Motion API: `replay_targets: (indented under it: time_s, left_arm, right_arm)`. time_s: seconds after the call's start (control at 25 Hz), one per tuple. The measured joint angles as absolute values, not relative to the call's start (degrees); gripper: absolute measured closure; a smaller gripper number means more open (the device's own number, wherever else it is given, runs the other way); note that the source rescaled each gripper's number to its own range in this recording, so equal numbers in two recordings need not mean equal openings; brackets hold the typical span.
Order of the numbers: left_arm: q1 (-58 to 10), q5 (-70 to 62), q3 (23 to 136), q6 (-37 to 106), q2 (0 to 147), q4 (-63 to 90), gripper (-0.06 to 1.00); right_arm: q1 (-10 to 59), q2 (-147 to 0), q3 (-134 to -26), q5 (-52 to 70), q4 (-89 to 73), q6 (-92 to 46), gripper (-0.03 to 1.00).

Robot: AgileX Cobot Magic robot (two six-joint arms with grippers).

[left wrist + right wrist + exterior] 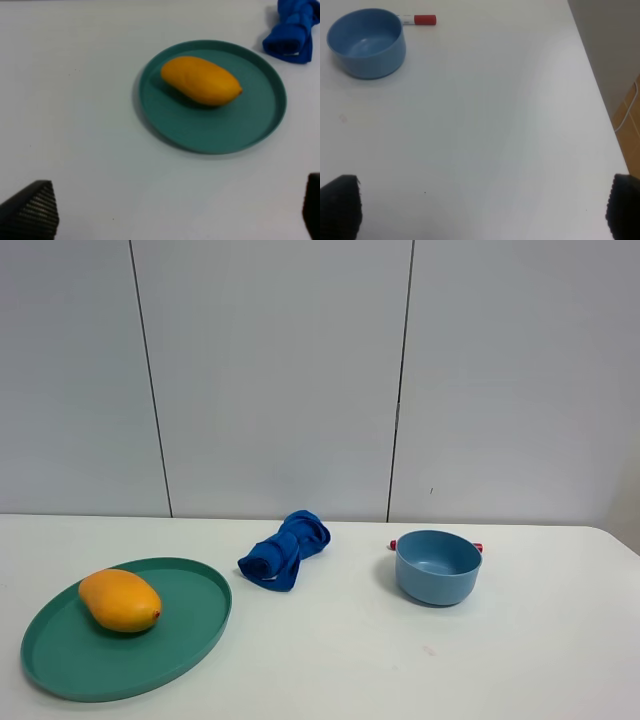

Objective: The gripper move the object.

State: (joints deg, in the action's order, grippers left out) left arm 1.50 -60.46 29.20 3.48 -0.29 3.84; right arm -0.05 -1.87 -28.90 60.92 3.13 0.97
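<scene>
A mango (120,601) is resting on a green plate (190,640) at the table's (340,660) left. A blue cloth (285,549) is lying between plate and blue bowl (438,567), behind which a red-capped marker (419,20) is resting. Both grippers' jaws are being held spread above bare table, nothing gripped.

Black, finely ribbed fingertips (30,210) on the left hand (170,215).
</scene>
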Motion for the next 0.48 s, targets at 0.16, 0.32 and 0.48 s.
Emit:
replay_targets:
  time_s: [0.16, 0.32, 0.48]
  left_arm:
    - [1.5, -60.46, 29.2, 3.48, -0.29, 3.84, -0.06]
    - [1.5, -60.46, 29.2, 3.48, -0.29, 3.84, -0.06]
    - [1.5, -60.46, 29.2, 3.48, -0.29, 3.84, -0.06]
  right_arm:
    - [-0.05, -1.87, -28.9, 60.92, 3.13, 0.97, -0.03]
    - [-0.05, -1.87, -28.9, 60.92, 3.13, 1.03, -0.03]
    - [-0.05, -1.87, -28.9, 60.92, 3.13, 1.03, -0.03]
